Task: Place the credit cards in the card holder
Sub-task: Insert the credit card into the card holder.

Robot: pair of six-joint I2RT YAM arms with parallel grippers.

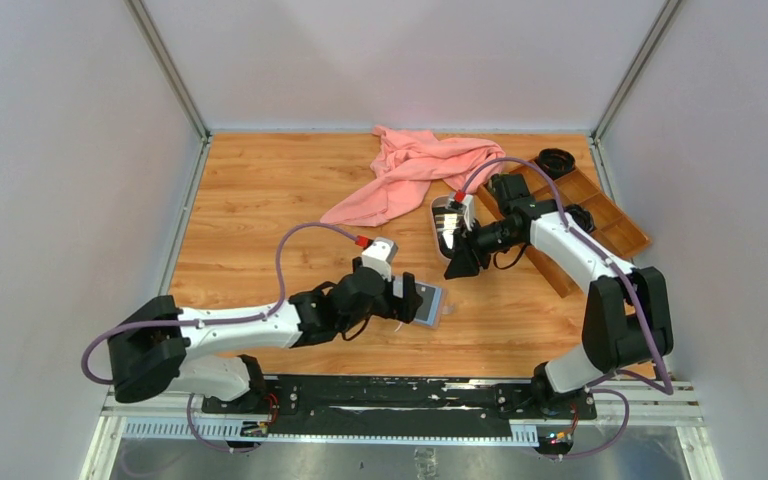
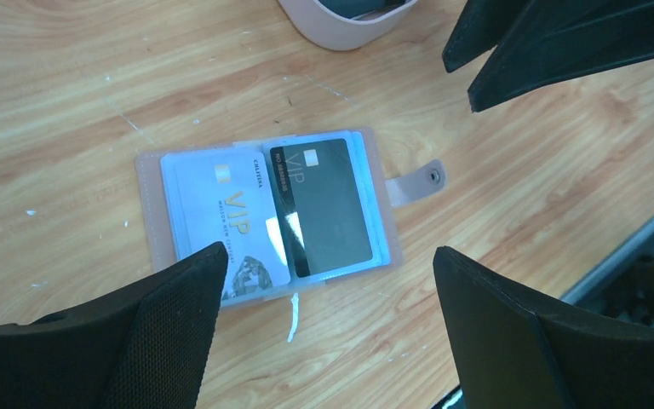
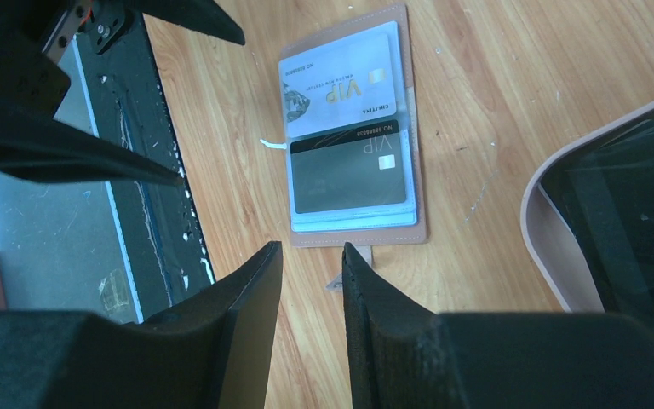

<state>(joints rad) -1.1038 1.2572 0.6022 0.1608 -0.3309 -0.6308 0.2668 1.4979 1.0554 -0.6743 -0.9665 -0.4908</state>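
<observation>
Looks open across the bare table [image 1: 250,210] at left. Hemmed in above the card holder [image 2: 149,209] by left gripper [image 2: 330,253] and right gripper [image 3: 311,249]; blocked just beyond by oval tray [image 2: 341,32], cloth [image 1: 410,170] farther back.

On my feed the small pinkish-tan leather-look folding card holder [image 2: 147,217] shows grey-blue clear sleeves, one over a white plastic card [image 2: 226,217] lettered VIP in gold, one over a dark grey plastic card [image 2: 328,209]. At the far edge a salmon-pink cloth [image 1: 410,170] lies on the orange-brown wood-grain worktop [image 1: 260,190].
</observation>
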